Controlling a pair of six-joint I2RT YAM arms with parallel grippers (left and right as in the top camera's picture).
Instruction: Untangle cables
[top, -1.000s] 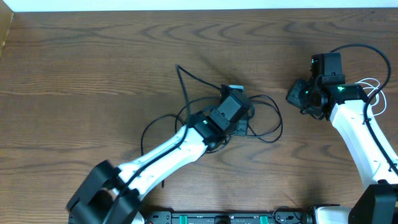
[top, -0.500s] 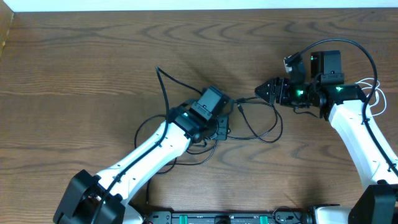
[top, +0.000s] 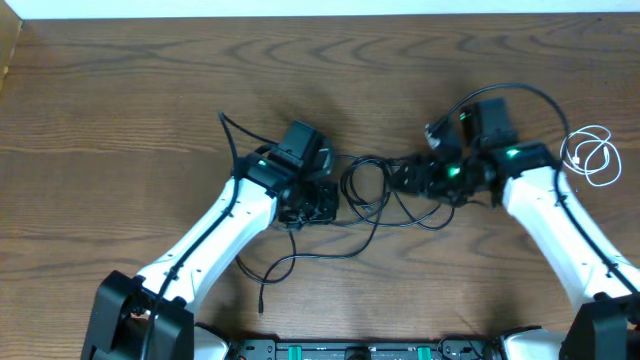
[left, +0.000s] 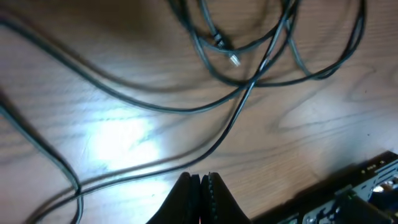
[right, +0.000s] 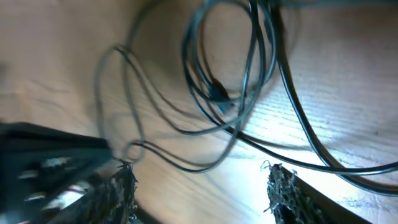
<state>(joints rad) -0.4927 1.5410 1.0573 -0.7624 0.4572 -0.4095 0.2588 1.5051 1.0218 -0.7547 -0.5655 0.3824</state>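
The black cable (top: 372, 192) lies in loose loops on the wooden table between my two grippers, with a tail running down to a plug end (top: 262, 300). My left gripper (top: 312, 205) is shut at the loops' left side; in the left wrist view its jaws (left: 200, 179) are pressed together, with cable strands (left: 249, 93) just ahead. My right gripper (top: 408, 176) is open at the loops' right side; in the right wrist view its fingers (right: 199, 186) are spread wide over the loops (right: 230, 93). The short white cable (top: 590, 155) lies coiled at the far right, apart.
A thicker black wire (top: 520, 92) arcs over the right arm's wrist. The robot's base rail (top: 360, 350) runs along the table's front edge. The table's left edge (top: 8, 60) shows at the top left.
My left gripper has moved left. My right gripper has swung left and down, from near the white cable onto the loops.
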